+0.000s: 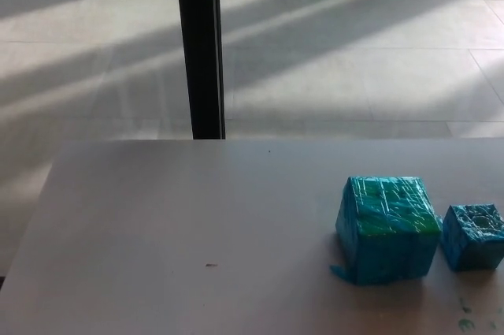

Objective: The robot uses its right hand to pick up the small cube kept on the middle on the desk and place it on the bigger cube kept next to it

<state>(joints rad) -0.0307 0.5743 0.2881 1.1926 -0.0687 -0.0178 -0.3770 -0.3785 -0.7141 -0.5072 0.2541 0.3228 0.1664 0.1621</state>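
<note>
A big cube [387,228] wrapped in blue-green tape stands on the grey desk [181,232], right of its middle. Just to its right, a narrow gap apart, sits the small blue cube [473,236] close to the picture's right edge. A loose flap of tape sticks out at the big cube's lower left corner. Neither of my hands shows in the head view.
A black vertical post [199,47] rises behind the desk's far edge, with a sunlit tiled floor [354,51] beyond. Small green marks [466,323] dot the desk at the bottom right.
</note>
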